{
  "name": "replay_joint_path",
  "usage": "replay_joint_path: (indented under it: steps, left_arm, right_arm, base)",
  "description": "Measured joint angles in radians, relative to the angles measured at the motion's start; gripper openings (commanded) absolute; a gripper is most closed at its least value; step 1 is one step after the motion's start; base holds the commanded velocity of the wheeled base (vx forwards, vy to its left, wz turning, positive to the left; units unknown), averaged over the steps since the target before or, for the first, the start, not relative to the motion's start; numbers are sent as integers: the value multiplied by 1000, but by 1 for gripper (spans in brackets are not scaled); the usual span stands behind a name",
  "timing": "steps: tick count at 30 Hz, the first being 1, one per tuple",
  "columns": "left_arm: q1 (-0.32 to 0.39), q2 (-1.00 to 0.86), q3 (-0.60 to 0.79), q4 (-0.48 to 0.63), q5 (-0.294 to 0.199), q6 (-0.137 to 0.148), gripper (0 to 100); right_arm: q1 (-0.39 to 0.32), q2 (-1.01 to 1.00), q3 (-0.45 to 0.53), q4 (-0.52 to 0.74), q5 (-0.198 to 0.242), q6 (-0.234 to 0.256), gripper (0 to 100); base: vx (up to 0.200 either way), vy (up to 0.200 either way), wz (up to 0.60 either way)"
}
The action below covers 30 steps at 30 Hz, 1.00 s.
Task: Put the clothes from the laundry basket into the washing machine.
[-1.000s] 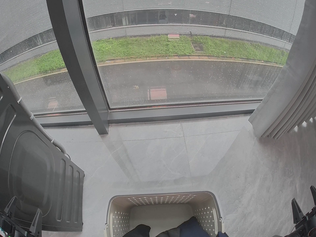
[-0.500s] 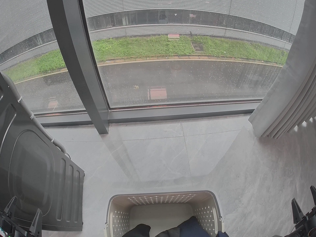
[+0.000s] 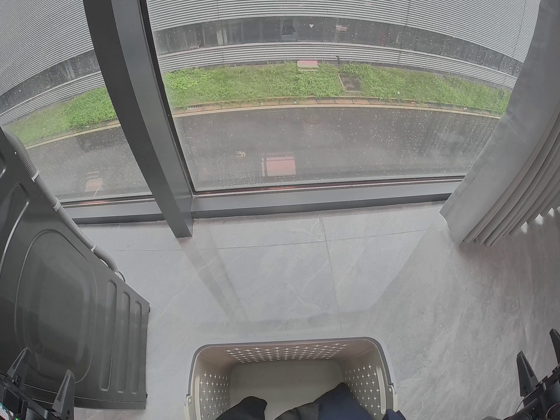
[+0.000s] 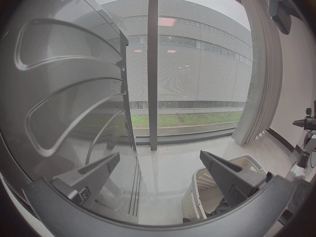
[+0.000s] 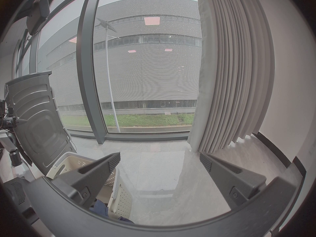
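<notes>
Glazing of a floor-to-ceiling window (image 3: 326, 135) across the far side, split by a dark grey upright mullion (image 3: 137, 106). Light grey stone-tile floor (image 3: 280, 269) below it, and a pale grey pleated curtain (image 3: 513, 164) drawn to the robot's right. On the robot's left, dark grey ribbed sheet-metal panel (image 3: 58, 316) with a corrugated grey hose (image 3: 64, 223) along its upper edge, taken for a wall of the washing machine. Panel standing on the floor near the basket, probably for a short leftward carry of each garment. Directly ahead and low, white perforated plastic laundry basket (image 3: 286, 345), open top upward, set between the two arms, seemingly for reach by either. Inside, heaped at the near end, dark navy and black clothes (image 3: 332, 406). Left gripper (image 4: 158, 154) held low in front of the panel, just left of the basket, jaws spread wide, nothing between them. Right gripper (image 5: 158, 155) held low over the floor, right of the basket and apart from it, likewise spread wide and empty. Clothes lying between the two grippers, inboard of each and touched by neither. First pick judged not yet begun, with an inward and downward reach needed from either side.
</notes>
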<state>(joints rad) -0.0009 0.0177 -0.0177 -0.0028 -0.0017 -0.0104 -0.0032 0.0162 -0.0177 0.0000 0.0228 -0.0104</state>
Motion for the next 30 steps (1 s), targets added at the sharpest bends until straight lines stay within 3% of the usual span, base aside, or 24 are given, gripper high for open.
replay_joint_path:
  steps: [16,30]
  left_arm:
    - [0,0,0,0,0,-1,100]
    - [1,0,0,0,0,-1,100]
  right_arm:
    - [0,0,0,0,0,0,100]
    - [0,0,0,0,0,0,100]
  base:
    - [0,0,0]
    - [-200,0,0]
